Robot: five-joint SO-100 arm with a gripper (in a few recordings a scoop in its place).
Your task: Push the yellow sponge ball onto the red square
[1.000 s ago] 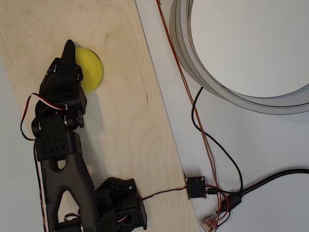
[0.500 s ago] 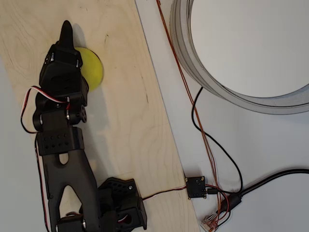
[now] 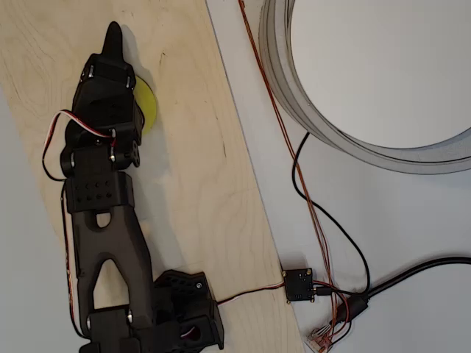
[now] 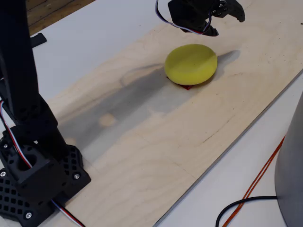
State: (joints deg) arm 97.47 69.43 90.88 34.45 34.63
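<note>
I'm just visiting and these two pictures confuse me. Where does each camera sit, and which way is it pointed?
Overhead view: above the table, looking straight down on the black arm's back; its gripper points to the picture's top.
Fixed view: low beside the arm's base, looking along the wooden board.
Both show the yellow sponge ball; in the fixed view it covers most of the red square.
</note>
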